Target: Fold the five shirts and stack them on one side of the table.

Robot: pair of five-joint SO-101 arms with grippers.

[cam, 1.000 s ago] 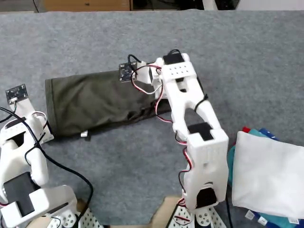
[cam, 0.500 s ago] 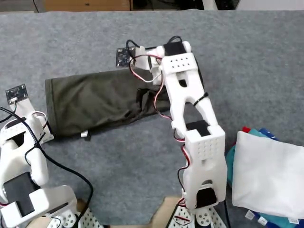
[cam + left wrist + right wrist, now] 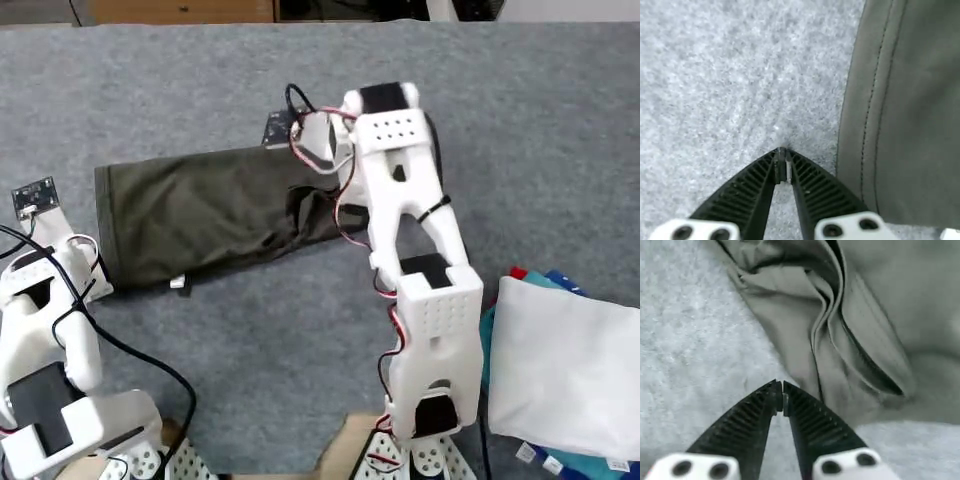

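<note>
Grey felt cloth (image 3: pixel 200 340) covers the table, and wooden furniture (image 3: pixel 180 10) stands behind it. From above, the olive shirt (image 3: pixel 200 215) lies middle-left and a white-topped pile (image 3: pixel 565 370) at the right. The wrist views show both claws closed on nothing: the left claw (image 3: pixel 781 167) beside the shirt's hem, the right claw (image 3: pixel 780 397) at its creased end. The right arm (image 3: pixel 410 200) has shifted slightly to the right.

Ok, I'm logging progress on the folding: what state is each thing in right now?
Olive-green cloth shirt: folded into a long strip, lying flat, one end rumpled.
White cloth shirt: folded, on top of the pile of coloured shirts.
Left gripper: shut, empty.
Right gripper: shut, empty.
</note>
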